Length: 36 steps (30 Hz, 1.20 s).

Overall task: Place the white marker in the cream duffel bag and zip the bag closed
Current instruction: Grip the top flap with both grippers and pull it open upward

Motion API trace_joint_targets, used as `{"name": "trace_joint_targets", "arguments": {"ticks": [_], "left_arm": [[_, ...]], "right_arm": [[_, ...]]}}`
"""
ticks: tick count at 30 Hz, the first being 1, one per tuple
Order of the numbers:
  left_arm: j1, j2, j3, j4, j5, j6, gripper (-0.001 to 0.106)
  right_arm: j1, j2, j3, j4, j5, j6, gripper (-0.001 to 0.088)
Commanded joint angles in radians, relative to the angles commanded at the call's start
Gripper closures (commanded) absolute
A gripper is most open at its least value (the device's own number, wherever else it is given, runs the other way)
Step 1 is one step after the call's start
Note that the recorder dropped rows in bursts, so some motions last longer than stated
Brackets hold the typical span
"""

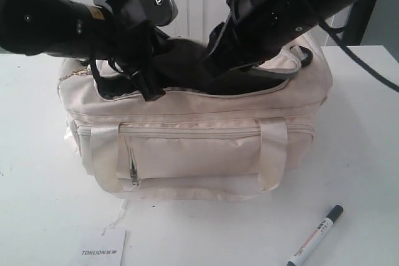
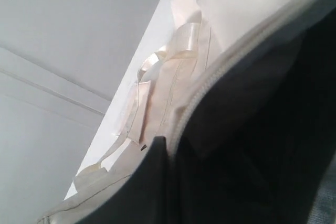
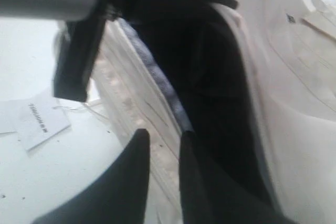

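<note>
**A:** Starting nearest the camera, where is the pen?

**B:** The white marker (image 1: 316,237) lies on the table (image 1: 368,172) in front of the bag's right end, well apart from it, with its dark cap pointing away. Nothing touches it. Off to the left, at the same nearness, sits the TONLION card (image 1: 103,249), which has no part in the job.

**A:** So nothing has gone in yet?

**B:** That's my reading. The first step, picking the marker up, is not yet done.

**A:** And the bag behind them?

**B:** The cream duffel bag (image 1: 199,154) stands upright mid-table. Its top zip (image 1: 206,93) is undone and the mouth gapes, showing the black lining (image 1: 187,60).

**A:** What are the arms doing?

**B:** Both reach over that opening. The left gripper (image 1: 149,88) sits at the front rim, left of centre, and its wrist view shows a dark finger (image 2: 152,177) against the zip edge. I cannot tell whether it is clamped on the rim or not.

**A:** And the right one?

**B:** The right gripper (image 3: 164,132) is over the front of the opening. Its fingers stand a little apart, with cream fabric visible through the gap, and I see nothing held between them.

**A:** What is left, then?

**B:** In my judgement, nearly everything. An arm has to fetch the marker and drop it through the opening, and then the top has to be zipped shut. Only the opened mouth counts as preparation.
</note>
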State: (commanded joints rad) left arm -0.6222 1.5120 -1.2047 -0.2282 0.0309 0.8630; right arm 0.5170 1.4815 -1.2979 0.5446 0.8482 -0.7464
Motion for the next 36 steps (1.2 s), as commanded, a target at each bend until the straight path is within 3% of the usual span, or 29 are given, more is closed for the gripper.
{"name": "trace_joint_targets", "arguments": {"ticks": [3, 5, 7, 8, 10, 12, 15, 21, 23, 25, 29, 32, 36], "left_arm": [[0.026, 0.0, -0.04, 0.0, 0.061, 0.0, 0.105], [0.042, 0.0, -0.066, 0.0, 0.089, 0.0, 0.105], [0.053, 0.0, -0.077, 0.0, 0.096, 0.0, 0.105], [0.059, 0.0, -0.077, 0.0, 0.096, 0.0, 0.105], [0.062, 0.0, -0.077, 0.0, 0.105, 0.0, 0.105], [0.062, 0.002, -0.077, 0.0, 0.105, -0.008, 0.105], [0.062, 0.002, -0.077, 0.0, 0.105, -0.03, 0.105], [0.063, 0.002, -0.077, 0.0, 0.105, -0.045, 0.105], [0.063, 0.002, -0.077, 0.0, 0.105, -0.048, 0.105], [0.063, 0.002, -0.077, 0.0, 0.105, -0.048, 0.105], [0.063, 0.002, -0.077, 0.009, 0.079, -0.047, 0.105], [0.063, 0.002, -0.078, 0.013, -0.002, -0.04, 0.105], [0.075, 0.011, -0.111, 0.013, -0.023, -0.025, 0.105]], "right_arm": [[0.0, 0.068, 0.036, 0.108, -0.085, -0.133, 0.0868], [0.002, 0.098, 0.038, 0.209, -0.074, -0.325, 0.0809], [0.002, 0.109, 0.043, 0.267, 0.017, -0.476, 0.0603], [0.002, 0.114, 0.043, 0.267, 0.065, -0.54, 0.0443], [0.002, 0.119, 0.043, 0.267, 0.079, -0.669, 0.0218], [0.002, 0.131, 0.043, 0.272, 0.035, -0.837, 0.0175], [0.002, 0.158, 0.043, 0.274, -0.056, -0.873, 0.0175], [0.011, 0.224, 0.043, 0.274, -0.125, -0.875, 0.0199], [0.011, 0.247, 0.043, 0.274, -0.145, -0.885, 0.0245], [0.011, 0.268, 0.043, 0.274, -0.156, -0.885, 0.0384], [0.011, 0.283, 0.043, 0.272, -0.152, -0.881, 0.0867], [0.011, 0.285, 0.043, 0.272, -0.152, -0.881, 0.0868], [0.011, 0.285, 0.043, 0.27, -0.145, -0.871, 0.0868]]}}
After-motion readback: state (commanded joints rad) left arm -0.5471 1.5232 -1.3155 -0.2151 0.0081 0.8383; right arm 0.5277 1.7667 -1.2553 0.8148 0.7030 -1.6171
